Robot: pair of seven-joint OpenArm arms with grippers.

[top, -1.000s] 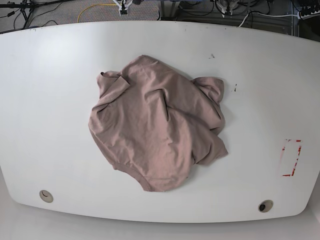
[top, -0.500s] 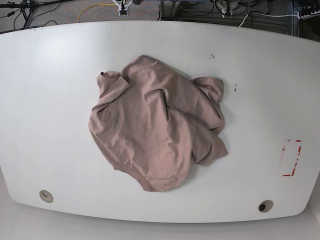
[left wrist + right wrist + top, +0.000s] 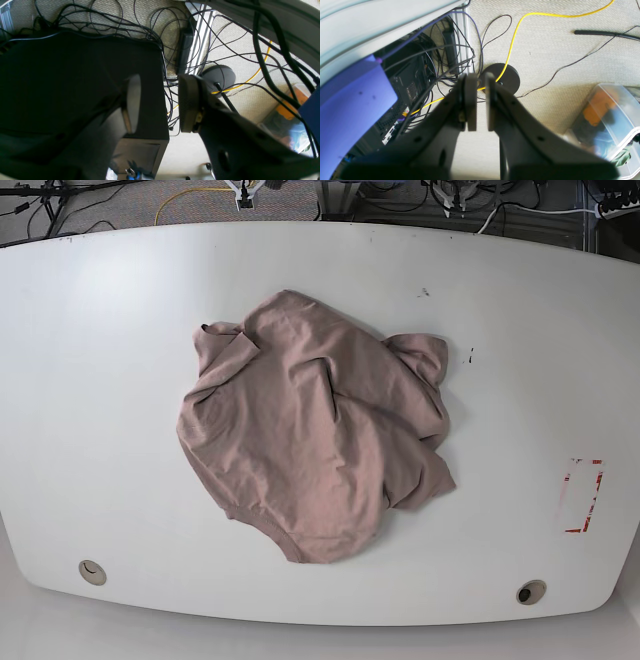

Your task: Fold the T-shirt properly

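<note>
The T-shirt point(image 3: 316, 431), dusty pink-brown and wrinkled, lies in a crumpled heap in the middle of the white table point(image 3: 90, 380) in the base view. Only the tips of both arms show at the top edge of that view, and nothing touches the shirt. The left wrist view has my left gripper point(image 3: 158, 105) open with nothing between its pads, hanging over the floor and a black box point(image 3: 75, 82). My right gripper point(image 3: 481, 100), in the right wrist view, is shut with only a thin slit between its fingers and holds nothing. It hangs above the carpet and a yellow cable point(image 3: 515, 37).
A red-outlined rectangle point(image 3: 582, 496) is marked near the table's right edge. Two round holes point(image 3: 92, 572) point(image 3: 531, 591) sit near the front edge. Off the table there are tangled cables point(image 3: 225, 45), a round black stand base point(image 3: 503, 76) and a clear plastic bin point(image 3: 607, 117).
</note>
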